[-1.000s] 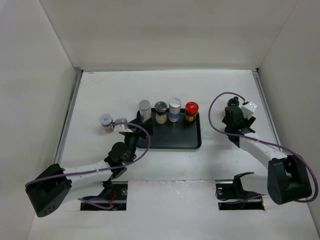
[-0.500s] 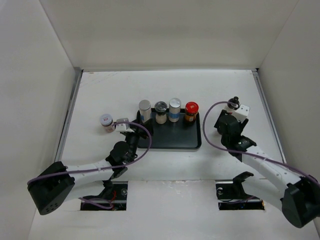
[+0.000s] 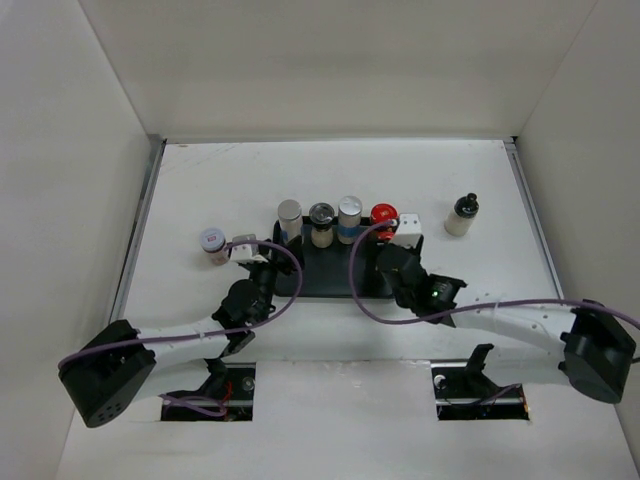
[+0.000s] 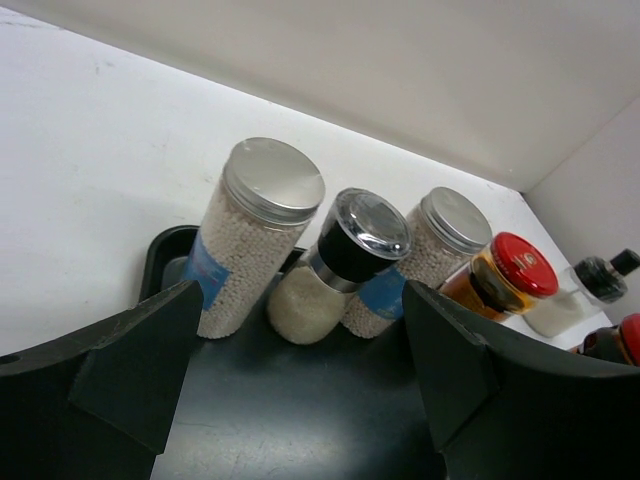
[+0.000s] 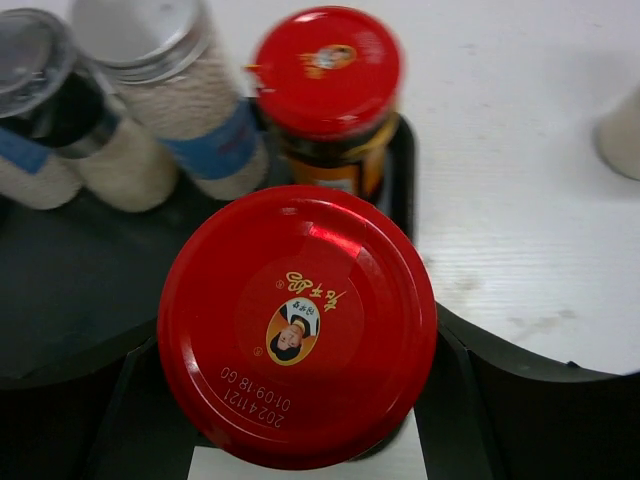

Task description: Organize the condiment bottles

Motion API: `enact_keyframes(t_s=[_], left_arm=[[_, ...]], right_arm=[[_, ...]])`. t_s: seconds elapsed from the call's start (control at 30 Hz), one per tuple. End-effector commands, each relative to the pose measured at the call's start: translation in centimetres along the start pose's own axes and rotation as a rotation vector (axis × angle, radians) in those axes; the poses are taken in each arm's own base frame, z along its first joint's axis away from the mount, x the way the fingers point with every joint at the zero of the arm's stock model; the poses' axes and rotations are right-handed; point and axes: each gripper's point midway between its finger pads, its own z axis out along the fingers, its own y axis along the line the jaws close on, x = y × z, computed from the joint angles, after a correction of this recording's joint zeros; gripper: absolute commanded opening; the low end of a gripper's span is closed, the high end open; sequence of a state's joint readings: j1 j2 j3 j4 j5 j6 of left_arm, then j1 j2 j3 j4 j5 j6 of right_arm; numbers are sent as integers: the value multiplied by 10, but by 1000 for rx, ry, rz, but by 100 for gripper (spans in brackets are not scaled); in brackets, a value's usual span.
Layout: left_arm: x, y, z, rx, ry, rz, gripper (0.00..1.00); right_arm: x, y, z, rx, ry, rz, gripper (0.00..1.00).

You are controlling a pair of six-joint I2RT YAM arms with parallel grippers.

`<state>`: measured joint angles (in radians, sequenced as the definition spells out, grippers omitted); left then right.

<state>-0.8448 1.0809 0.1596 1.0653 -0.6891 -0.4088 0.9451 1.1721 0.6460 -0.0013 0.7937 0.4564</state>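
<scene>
Four condiment bottles (image 3: 349, 218) line the tray's (image 3: 345, 283) back; the right tool (image 5: 300, 420) grips a fifth, red-capped jar (image 5: 297, 325) just in front. Best set it down upright beside its red-capped twin (image 5: 327, 80). Left tool (image 4: 300, 400) gapes empty.

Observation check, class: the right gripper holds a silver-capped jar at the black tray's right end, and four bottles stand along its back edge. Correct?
No: the jar in the right gripper has a red cap, not silver, as the right wrist view shows. It is at the right end of the black tray, four bottles along the back edge.
</scene>
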Motion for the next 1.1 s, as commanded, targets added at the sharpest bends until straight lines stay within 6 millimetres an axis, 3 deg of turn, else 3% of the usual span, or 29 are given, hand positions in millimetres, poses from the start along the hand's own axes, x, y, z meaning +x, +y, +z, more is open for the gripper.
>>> enact_keyframes(t_s=[0.0,0.3,0.53,0.63,0.77,0.87,1.07], left_arm=[[-26,-5,9,-11,-75,-61,80],[-40,31,9,-187,-83,-15,80],[-55,55,0,-325,-56,46,86],[-63,70,-3,-387,-39,70,89],[-74,81,-6,-443,-15,74,93],[-80,90,-5,-489,13,102,94],[-88,108,1,-580,33,95,95]], right_arm=[[-68,54,2,-126,-179,176,55],[-34,135,11,-263,-153,58,56],[-13,170,12,-342,-119,28,58],[-1,173,16,-341,-100,22,65],[8,171,21,-326,-89,8,92],[-6,169,11,-346,-109,34,100],[-45,141,-21,-413,-165,71,100]])
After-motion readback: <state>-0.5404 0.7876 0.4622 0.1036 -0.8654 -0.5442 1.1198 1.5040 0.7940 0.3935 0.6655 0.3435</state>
